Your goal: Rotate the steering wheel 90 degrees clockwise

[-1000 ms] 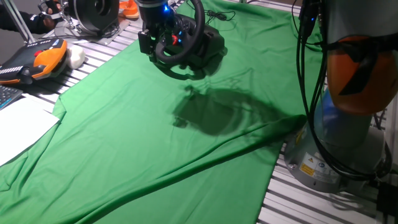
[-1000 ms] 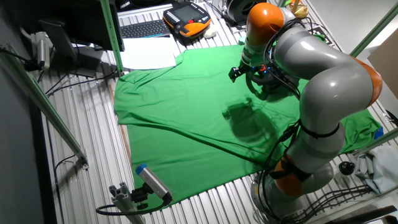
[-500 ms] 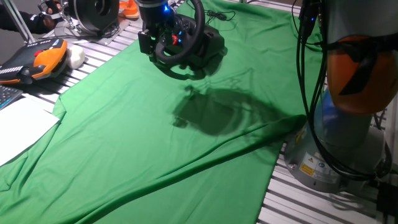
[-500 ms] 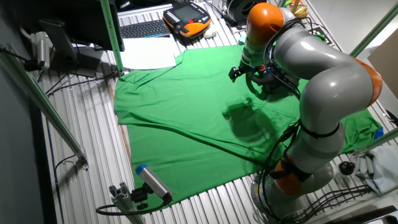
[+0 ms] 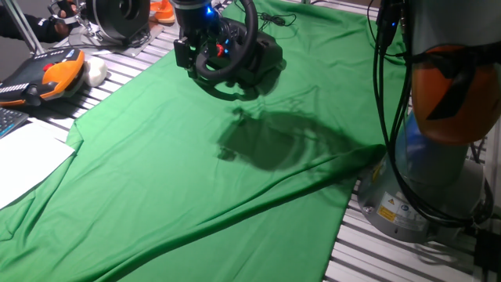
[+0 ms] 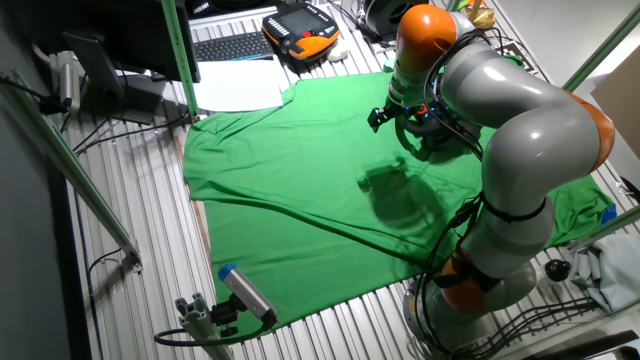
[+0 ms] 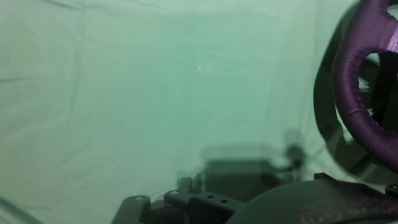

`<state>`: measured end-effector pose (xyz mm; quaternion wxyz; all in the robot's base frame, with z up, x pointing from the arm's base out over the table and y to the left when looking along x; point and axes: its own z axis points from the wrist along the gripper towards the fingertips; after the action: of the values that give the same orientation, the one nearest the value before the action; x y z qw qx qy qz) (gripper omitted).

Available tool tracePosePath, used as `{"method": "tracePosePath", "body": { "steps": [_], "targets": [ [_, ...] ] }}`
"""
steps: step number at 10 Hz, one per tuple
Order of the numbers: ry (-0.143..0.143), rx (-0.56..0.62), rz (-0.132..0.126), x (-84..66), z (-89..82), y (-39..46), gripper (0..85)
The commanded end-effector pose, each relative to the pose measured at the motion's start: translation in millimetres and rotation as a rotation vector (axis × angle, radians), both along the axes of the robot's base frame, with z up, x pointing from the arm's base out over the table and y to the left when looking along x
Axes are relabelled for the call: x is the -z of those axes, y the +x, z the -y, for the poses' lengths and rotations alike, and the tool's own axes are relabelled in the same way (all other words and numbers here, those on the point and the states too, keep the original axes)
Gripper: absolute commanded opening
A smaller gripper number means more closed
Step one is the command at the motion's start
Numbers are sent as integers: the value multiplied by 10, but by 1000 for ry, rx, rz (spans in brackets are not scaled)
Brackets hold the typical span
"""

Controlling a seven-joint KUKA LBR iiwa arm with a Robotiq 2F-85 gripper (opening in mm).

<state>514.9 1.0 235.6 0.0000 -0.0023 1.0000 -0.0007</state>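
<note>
The black steering wheel (image 5: 249, 31) stands tilted on its black base (image 5: 270, 59) at the far end of the green cloth, with small coloured buttons on its hub. My gripper (image 5: 190, 55) is open, high above the table by the left side of the rim, its blue light on above. In the other fixed view the gripper (image 6: 385, 115) sits just left of the wheel (image 6: 428, 135), which the arm partly hides. The hand view shows the thick stitched rim (image 7: 354, 93) at the right and a dark curved part along the bottom edge. The fingertips are hidden, so a grip on the rim does not show.
A green cloth (image 5: 196, 180) covers the table, wrinkled toward the front. An orange and black pendant (image 5: 47, 74), white paper (image 5: 23, 160) and a round black drum-like object (image 5: 117, 16) lie at the left. The arm's base (image 5: 423, 180) with its cables stands at the right.
</note>
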Motion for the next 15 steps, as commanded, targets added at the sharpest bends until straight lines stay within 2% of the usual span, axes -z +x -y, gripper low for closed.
{"method": "tracePosePath", "body": {
  "steps": [1, 15],
  "targets": [
    [-126, -56, -257, -2, 3, 0, 0],
    [-123, -67, -253, -3, 4, -5, 0]
  ]
}}
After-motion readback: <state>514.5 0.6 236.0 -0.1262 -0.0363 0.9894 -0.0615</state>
